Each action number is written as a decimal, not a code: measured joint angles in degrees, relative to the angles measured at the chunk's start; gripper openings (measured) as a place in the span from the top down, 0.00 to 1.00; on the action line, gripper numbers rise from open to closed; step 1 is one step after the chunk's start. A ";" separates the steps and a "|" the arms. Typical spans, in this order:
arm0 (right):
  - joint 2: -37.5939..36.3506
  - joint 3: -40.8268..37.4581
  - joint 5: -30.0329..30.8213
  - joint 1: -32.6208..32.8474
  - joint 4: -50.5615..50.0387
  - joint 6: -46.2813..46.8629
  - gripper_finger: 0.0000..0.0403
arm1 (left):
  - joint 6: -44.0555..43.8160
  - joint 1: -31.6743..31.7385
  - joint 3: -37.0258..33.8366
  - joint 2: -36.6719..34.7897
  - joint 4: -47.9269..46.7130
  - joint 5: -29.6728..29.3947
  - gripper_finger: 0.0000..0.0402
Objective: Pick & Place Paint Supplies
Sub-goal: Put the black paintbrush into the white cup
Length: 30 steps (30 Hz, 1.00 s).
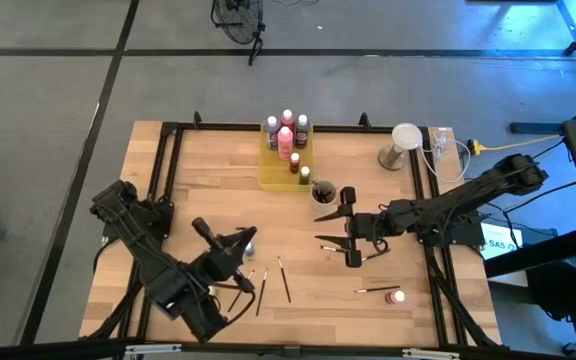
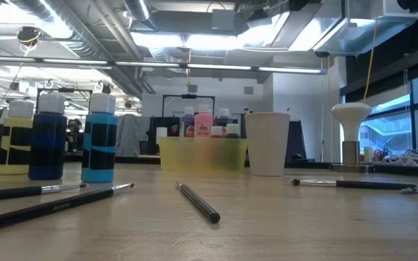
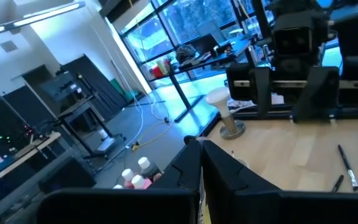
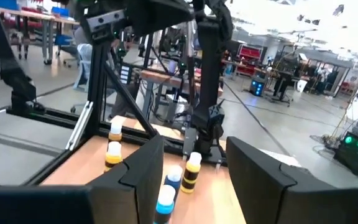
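High view: your right gripper (image 1: 351, 238), mid-frame, jaws apart and empty, faces thin brushes (image 1: 284, 279) — light, stiff, roll-prone (pinch mid-shaft); left gripper (image 1: 246, 268) closed.

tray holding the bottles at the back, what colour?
Translucent yellow tray; clearest in the low view.

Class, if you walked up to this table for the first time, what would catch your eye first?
Probably the yellow tray packed with paint bottles at the table's far edge, with a white cup beside it. Next, thin brushes lie scattered on the wood near the front, between the shut left gripper and the open right gripper.
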 joint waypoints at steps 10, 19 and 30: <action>1.87 0.00 -0.36 0.02 4.20 -0.85 0.56 | 34.92 4.76 0.00 0.00 27.07 14.92 0.99; 1.87 0.00 -11.03 0.07 4.47 -1.14 0.56 | 64.55 10.10 0.00 0.00 58.40 35.51 1.00; 1.87 0.00 -12.11 1.82 4.19 -3.44 0.56 | 71.57 13.17 -8.40 0.02 78.08 49.27 1.00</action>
